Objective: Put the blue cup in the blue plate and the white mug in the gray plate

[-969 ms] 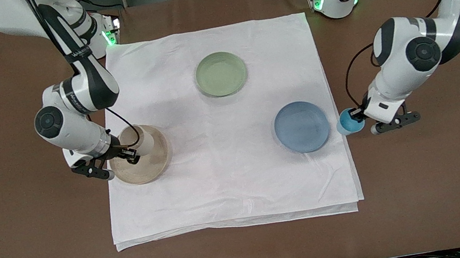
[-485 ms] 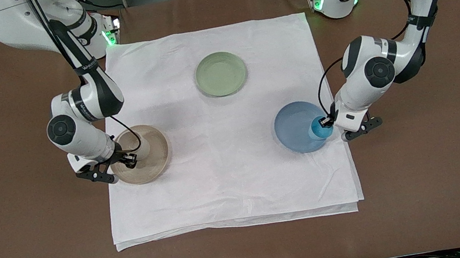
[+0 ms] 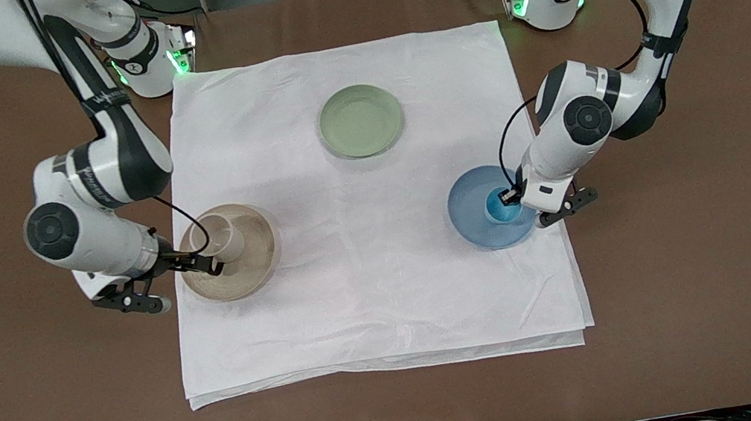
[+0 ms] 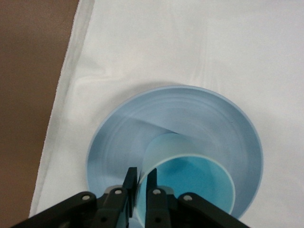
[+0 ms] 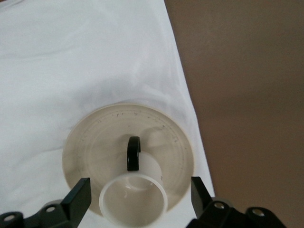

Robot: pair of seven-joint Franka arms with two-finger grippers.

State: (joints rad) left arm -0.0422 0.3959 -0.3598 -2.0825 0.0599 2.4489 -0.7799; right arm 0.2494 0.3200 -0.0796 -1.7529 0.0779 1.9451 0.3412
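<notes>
Both cups on their plates; one end effector let go, the other still to release.

White mug stands upright on gray plate, and right end effector is spread wide with fingers clear of the mug wall, so likely release done. Left end effector is pressed on blue cup rim, one finger inside and one outside, holding it upright on blue plate, toward the left arm's end of white cloth from the gray plate.

We find no legible text: the white right arm carries a dark strap with lettering too small for us to read.
</notes>
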